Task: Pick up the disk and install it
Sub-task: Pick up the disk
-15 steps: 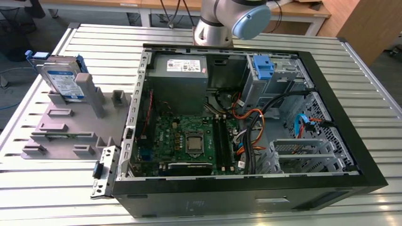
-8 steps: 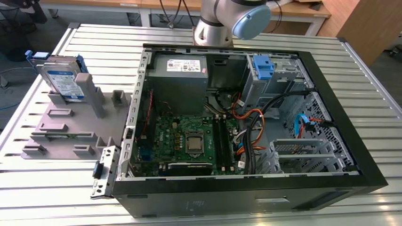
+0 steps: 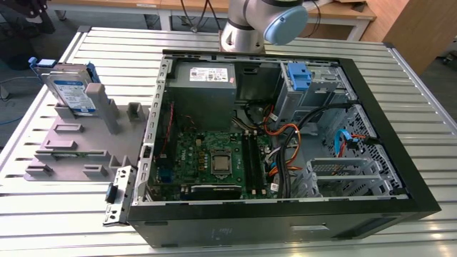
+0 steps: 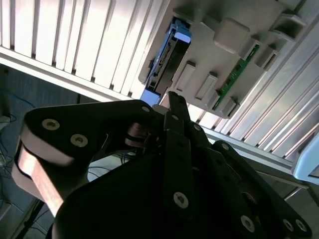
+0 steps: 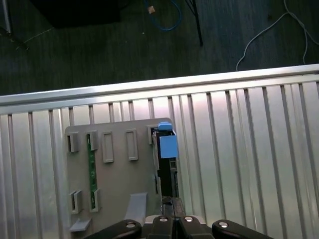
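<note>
Disk [image 3: 71, 88] stands on edge in grey holder [image 3: 64, 151] on table [image 3: 121, 48], at exterior view's left of open computer case [image 3: 403, 179]. Tool [image 5: 172, 201] narrow, tips together, holding nothing, apart from disk. In first wrist view, disk's long edge points straight at tool.

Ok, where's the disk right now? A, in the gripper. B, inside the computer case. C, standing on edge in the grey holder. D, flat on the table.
C: the disk stands on edge in a slot of the grey holder, outside the open computer case, on the exterior view's left.
</note>
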Robot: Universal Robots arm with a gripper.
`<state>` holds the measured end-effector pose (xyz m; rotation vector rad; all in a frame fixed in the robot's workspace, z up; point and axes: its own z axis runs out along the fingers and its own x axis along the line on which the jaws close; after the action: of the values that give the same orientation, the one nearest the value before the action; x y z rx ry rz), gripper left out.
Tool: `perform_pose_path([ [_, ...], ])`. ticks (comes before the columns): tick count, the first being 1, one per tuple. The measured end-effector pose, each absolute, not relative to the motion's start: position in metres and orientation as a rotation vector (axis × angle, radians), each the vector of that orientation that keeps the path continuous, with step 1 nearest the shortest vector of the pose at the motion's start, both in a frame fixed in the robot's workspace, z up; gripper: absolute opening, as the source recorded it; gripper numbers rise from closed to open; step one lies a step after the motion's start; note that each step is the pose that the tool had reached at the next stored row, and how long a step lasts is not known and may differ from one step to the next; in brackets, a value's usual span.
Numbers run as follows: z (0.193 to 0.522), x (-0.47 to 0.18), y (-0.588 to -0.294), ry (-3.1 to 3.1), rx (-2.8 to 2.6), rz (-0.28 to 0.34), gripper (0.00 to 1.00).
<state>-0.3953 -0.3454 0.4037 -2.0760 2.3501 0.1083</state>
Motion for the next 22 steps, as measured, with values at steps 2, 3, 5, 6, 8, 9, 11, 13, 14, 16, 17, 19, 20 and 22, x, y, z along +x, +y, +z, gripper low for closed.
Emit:
perform_pose_path([
  [2,0.400,-0.395,-0.345,2.341,-2.087,0.109,0.11],
  [3,0.398,-0.396,-0.345,2.336,-2.092,0.109,0.11],
  [5,0.396,-0.396,-0.345,2.329,-2.100,0.109,0.11],
  [6,0.396,-0.396,-0.345,2.328,-2.101,0.109,0.11],
  [8,0.396,-0.396,-0.345,2.328,-2.101,0.109,0.11],
  [9,0.395,-0.396,-0.345,2.328,-2.101,0.109,0.11],
  [11,0.392,-0.396,-0.345,2.327,-2.102,0.109,0.11],
  [13,0.388,-0.396,-0.345,2.326,-2.103,0.109,0.11],
  [14,0.386,-0.396,-0.345,2.326,-2.104,0.109,0.11],
  [16,0.383,-0.396,-0.345,2.326,-2.104,0.109,0.11],
  [17,0.383,-0.396,-0.345,2.326,-2.104,0.109,0.11],
  [19,0.381,-0.396,-0.346,2.326,-2.103,0.109,0.11],
  [20,0.380,-0.396,-0.346,2.328,-2.101,0.109,0.11],
  [22,0.379,-0.396,-0.346,2.335,-2.093,0.109,0.11],
])
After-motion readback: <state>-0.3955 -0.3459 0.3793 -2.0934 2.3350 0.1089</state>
